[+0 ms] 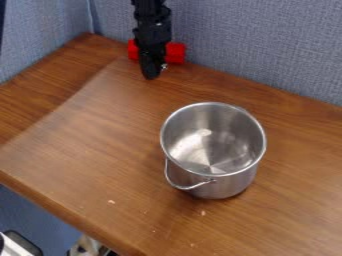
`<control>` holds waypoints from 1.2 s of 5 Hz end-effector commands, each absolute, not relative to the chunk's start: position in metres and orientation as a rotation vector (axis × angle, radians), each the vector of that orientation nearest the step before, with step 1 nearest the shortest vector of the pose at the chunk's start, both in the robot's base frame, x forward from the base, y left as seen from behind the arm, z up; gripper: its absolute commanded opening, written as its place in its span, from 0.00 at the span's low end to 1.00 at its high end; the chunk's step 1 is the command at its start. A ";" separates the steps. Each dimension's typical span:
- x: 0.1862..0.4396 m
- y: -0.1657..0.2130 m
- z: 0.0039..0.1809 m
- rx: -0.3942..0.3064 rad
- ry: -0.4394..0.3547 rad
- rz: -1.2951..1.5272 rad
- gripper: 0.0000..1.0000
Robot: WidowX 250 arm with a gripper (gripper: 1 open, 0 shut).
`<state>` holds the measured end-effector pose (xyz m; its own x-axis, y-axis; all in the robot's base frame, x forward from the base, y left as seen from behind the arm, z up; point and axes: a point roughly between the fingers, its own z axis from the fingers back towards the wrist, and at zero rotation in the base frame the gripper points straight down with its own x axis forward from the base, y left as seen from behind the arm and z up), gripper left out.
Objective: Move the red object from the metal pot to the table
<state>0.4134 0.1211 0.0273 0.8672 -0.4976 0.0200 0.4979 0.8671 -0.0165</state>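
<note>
The metal pot (pixel 214 148) is seen right of centre in the frame, upright on the table (pixel 80 120), its wire handle hanging down the near wall. Its inside is bare steel; nothing red is visible in it. The red object (pixel 175 50) is found in the upper part of the frame, resting on the far edge of the tabletop against the blue backdrop, well apart from the pot. Most of it is hidden behind the gripper (pixel 154 70), which points straight down in front of it, and only its two ends are shown.

The gripper's jaws are drawn fully together. Whether the block is pinched between them or merely stands behind them cannot be told from this view.

The main part of the task is judged to be complete already, since the block lies outside the pot. What remains, at most, is a withdrawal of the arm.
</note>
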 end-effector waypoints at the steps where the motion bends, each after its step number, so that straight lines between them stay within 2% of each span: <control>1: 0.415 0.126 0.083 0.047 -0.126 -0.514 0.00; 3: 0.406 0.117 0.106 0.087 -0.164 -0.528 0.00; 5: 0.390 0.090 0.155 0.183 -0.190 -0.562 0.00; 6: 0.385 0.084 0.153 0.175 -0.199 -0.570 1.00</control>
